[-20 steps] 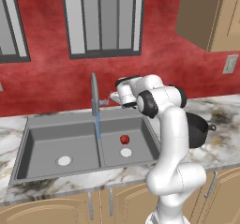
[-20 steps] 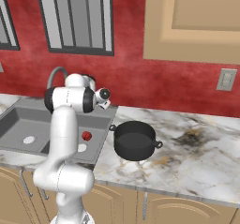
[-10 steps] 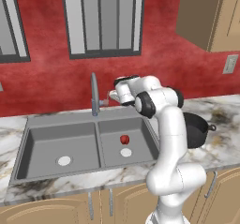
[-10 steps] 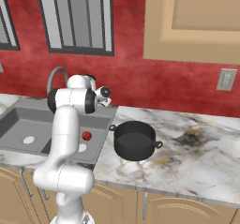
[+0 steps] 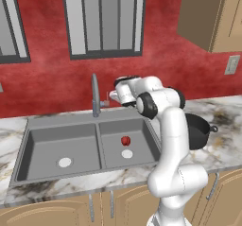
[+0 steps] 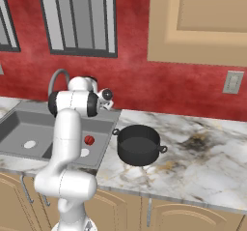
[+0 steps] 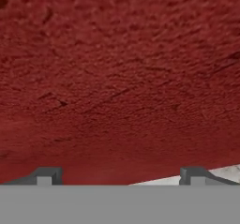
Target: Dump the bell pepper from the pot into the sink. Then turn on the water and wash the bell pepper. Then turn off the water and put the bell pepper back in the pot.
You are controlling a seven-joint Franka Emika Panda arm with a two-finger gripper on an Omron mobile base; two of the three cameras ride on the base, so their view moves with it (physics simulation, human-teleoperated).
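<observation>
Dump done, wash step done
I saw pepper (image 5: 125,140) in sink (image 5: 61,140), pot (image 6: 138,144) empty, gripper (image 7: 120,177) wide, holding nothing, by faucet (image 5: 95,95)

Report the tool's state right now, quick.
Tool: open, jaws spread wide, holding nothing, pointed at the red wall.

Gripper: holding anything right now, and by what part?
Nothing is held. The gripper is open, facing the red wall. The bell pepper lies in the sink.
</observation>
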